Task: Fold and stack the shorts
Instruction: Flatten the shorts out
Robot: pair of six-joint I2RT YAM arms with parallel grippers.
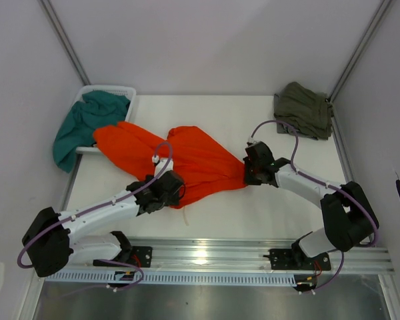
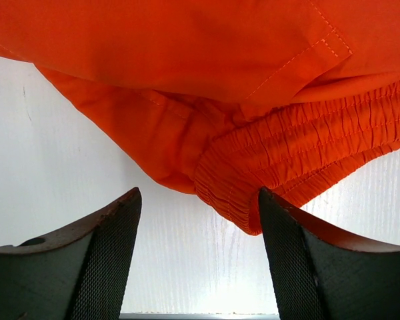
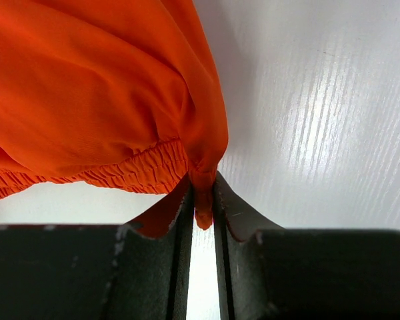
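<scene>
The orange shorts (image 1: pixel 187 157) lie spread and twisted across the middle of the white table. My left gripper (image 1: pixel 173 189) is open at their near edge; in the left wrist view its fingers (image 2: pixel 113 253) stand wide apart, and the gathered waistband (image 2: pixel 267 180) hangs just ahead of them, not gripped. My right gripper (image 1: pixel 249 172) is shut on the right corner of the orange shorts; in the right wrist view a fold of orange fabric (image 3: pixel 203 193) is pinched between the jaws, with the elastic waistband (image 3: pixel 127 170) beside it.
A teal garment (image 1: pixel 83 127) drapes over a white basket (image 1: pixel 123 91) at the back left. An olive-green folded garment (image 1: pixel 304 110) lies at the back right. A white drawstring (image 1: pixel 185 215) pokes out at the shorts' near edge. Walls enclose the table.
</scene>
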